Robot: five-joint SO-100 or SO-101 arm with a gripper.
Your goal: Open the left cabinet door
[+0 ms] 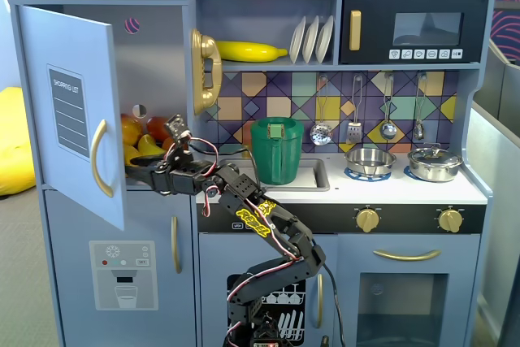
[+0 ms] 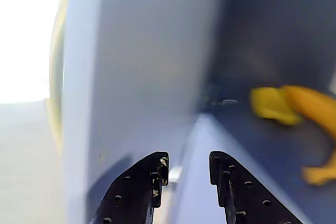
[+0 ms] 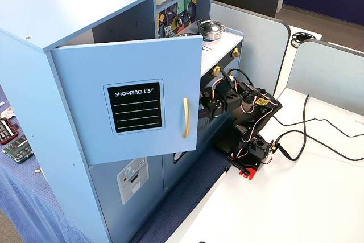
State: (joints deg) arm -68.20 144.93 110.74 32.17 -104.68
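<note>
Because the left cabinet door already stands swung well out on the left, the gripper sits behind its free edge (jaws slightly parted, gripping nothing), probably pushing it wider.

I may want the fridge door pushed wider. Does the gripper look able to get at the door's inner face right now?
Probably yes. The gripper sits just inside the opening with the left cabinet door swung out beside it, and nothing shows between them.

Left cabinet door: blue-grey, swung wide open, chalkboard "SHOPPING LIST" panel, gold curved handle.
</note>
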